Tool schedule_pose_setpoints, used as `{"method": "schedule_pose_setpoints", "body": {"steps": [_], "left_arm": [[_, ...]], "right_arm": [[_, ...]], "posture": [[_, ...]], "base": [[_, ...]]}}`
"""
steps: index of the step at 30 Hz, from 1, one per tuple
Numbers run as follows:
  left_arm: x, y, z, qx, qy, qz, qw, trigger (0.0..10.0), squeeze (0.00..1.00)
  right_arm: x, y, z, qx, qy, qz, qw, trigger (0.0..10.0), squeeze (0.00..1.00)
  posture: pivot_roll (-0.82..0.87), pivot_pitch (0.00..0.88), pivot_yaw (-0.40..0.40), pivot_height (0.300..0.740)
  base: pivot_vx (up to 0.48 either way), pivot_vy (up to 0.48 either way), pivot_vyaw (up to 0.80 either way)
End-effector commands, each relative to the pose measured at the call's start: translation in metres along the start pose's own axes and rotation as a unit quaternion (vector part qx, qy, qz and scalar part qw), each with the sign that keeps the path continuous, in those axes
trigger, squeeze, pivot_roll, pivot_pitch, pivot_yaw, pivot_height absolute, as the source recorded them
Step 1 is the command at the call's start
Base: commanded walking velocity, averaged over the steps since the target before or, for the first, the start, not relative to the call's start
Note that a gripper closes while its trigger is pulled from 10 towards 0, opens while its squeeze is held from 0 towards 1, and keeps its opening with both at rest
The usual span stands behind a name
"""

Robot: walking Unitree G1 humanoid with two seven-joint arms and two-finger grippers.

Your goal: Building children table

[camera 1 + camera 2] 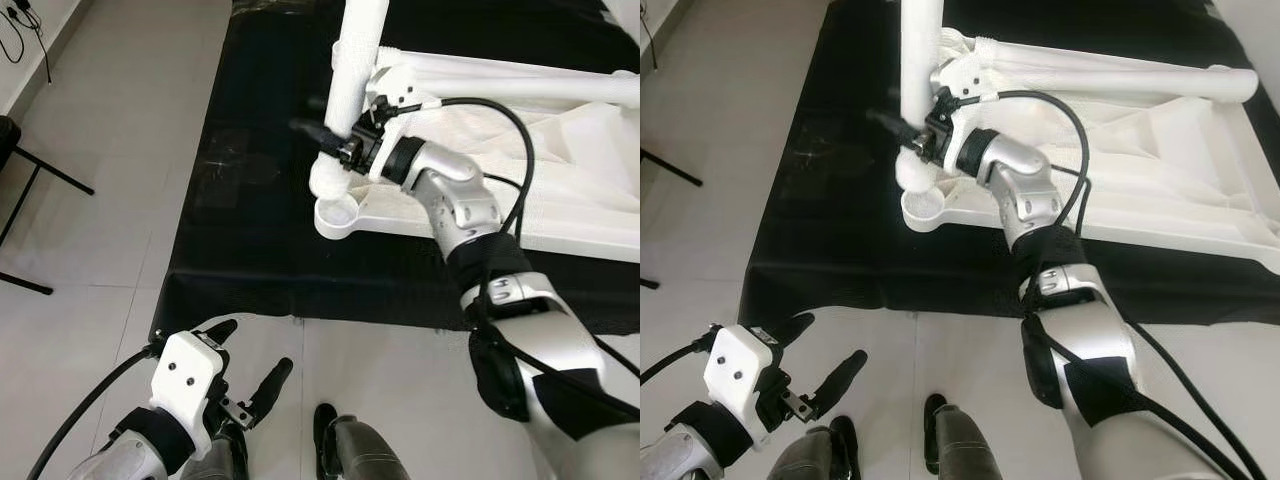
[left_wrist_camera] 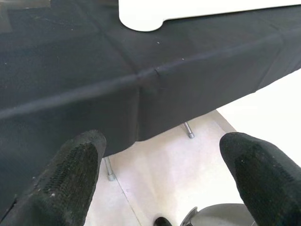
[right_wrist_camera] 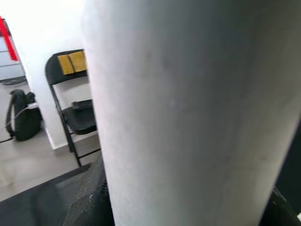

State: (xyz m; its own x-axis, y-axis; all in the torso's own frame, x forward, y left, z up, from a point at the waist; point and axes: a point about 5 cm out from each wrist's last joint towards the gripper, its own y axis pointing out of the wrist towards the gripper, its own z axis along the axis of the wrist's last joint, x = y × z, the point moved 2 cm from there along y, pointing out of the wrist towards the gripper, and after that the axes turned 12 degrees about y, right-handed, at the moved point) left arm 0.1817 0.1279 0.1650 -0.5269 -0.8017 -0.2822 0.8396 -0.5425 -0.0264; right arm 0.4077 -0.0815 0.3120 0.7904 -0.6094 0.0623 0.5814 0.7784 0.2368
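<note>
The right gripper (image 1: 335,140) is clamping a white leg (image 1: 355,75) that is standing upright at the corner socket (image 1: 337,215) of the overturned white tabletop (image 1: 560,190), which is lying on a black cloth (image 1: 250,200). Another leg (image 1: 1120,75) is lying across the tabletop behind. The left gripper (image 1: 250,365) is hanging low over the floor (image 1: 100,200), fingers (image 2: 70,174) spread. A folding chair (image 3: 75,108) is standing beyond.

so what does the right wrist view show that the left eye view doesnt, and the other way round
The right wrist view alone has a yellow pad on a black folding chair and a dark backpack by the wall. The left eye view alone has the upturned white tabletop, the black cloth and the open left gripper hanging low. Both share the upright white table leg, with the right gripper shut on it.
</note>
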Motion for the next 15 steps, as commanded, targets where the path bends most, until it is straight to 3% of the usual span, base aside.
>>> {"method": "schedule_pose_setpoints", "body": {"steps": [1, 3, 5, 6, 7, 8, 9, 11, 15], "left_arm": [[0.004, -0.001, -0.006, -0.01, -0.009, -0.005, 1.0, 10.0, 0.0], [0.004, -0.001, -0.006, -0.01, -0.009, -0.005, 1.0, 10.0, 0.0], [0.004, -0.001, -0.006, -0.01, -0.009, -0.006, 1.0, 10.0, 0.0], [0.004, -0.001, -0.007, -0.011, -0.009, -0.006, 1.0, 10.0, 0.0], [0.004, -0.001, -0.007, -0.011, -0.009, -0.006, 1.0, 10.0, 0.0], [0.004, -0.001, -0.007, -0.011, -0.01, -0.007, 1.0, 10.0, 0.0], [0.004, -0.001, -0.007, -0.011, -0.01, -0.007, 1.0, 10.0, 0.0], [0.004, -0.001, -0.007, -0.011, -0.011, -0.007, 1.0, 10.0, 0.0], [0.004, -0.001, -0.008, -0.011, -0.012, -0.008, 1.0, 10.0, 0.0]], "right_arm": [[0.005, -0.007, -0.024, -0.047, 0.014, -0.017, 0.999, 10.0, 0.0], [0.005, -0.007, -0.024, -0.047, 0.014, -0.017, 0.999, 10.0, 0.0], [0.001, -0.01, -0.024, -0.048, 0.016, 0.013, 0.999, 10.0, 0.0], [-0.006, -0.013, -0.025, -0.048, 0.014, 0.056, 0.997, 10.0, 0.0], [-0.006, -0.013, -0.025, -0.048, 0.014, 0.056, 0.997, 10.0, 0.0], [-0.015, -0.017, -0.025, -0.05, 0.007, 0.102, 0.993, 10.0, 0.0], [-0.015, -0.017, -0.025, -0.05, 0.007, 0.102, 0.993, 10.0, 0.0], [-0.033, -0.024, -0.032, -0.07, -0.023, 0.177, 0.982, 10.0, 0.0], [-0.042, -0.026, -0.038, -0.085, -0.045, 0.206, 0.974, 10.0, 0.0]], "posture": [[-0.18, 0.319, -0.098, 0.74], [-0.18, 0.319, -0.098, 0.74], [-0.18, 0.32, -0.099, 0.74], [-0.18, 0.319, -0.098, 0.74], [-0.18, 0.319, -0.098, 0.74], [-0.18, 0.318, -0.098, 0.74], [-0.18, 0.318, -0.098, 0.74], [-0.19, 0.314, -0.094, 0.74], [-0.19, 0.31, -0.094, 0.74]], "base": [[0.0, 0.0, 0.0], [0.0, 0.0, 0.0], [0.0, 0.0, 0.0], [0.0, 0.0, 0.0], [0.0, 0.0, 0.0], [0.0, 0.0, 0.0], [0.0, 0.0, 0.0], [0.0, 0.0, 0.0], [0.0, 0.0, 0.0]]}}
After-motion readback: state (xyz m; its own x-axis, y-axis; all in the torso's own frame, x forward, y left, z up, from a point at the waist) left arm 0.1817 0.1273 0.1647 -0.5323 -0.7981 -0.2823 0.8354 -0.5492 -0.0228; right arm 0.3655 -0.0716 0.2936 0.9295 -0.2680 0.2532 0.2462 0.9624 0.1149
